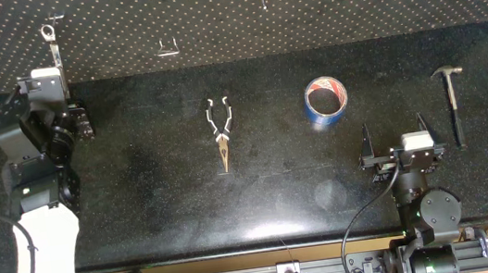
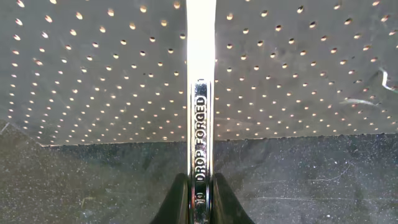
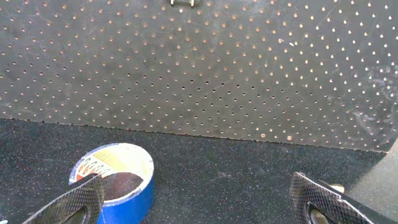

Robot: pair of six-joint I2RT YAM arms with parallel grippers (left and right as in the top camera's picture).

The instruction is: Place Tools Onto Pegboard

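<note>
Chromed steel: the combination wrench [image 2: 201,124] is stiff, slick and dense for its slimness, so you take it low on the flat shank, where the left gripper [image 2: 200,186] is clamped on it. It stands upright against the pegboard [image 1: 210,10]. The top view gives you its ring end beside a hook [image 1: 56,17]; the left wrist view gives the 2 fingers' hold. The right gripper [image 1: 397,141] hangs spread and empty near the blue tape roll [image 1: 326,101].

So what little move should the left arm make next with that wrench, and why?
Probably nudge the wrench until its ring catches the hook. The left gripper holds it along the pegboard, with the ring end close to that hook.
</note>
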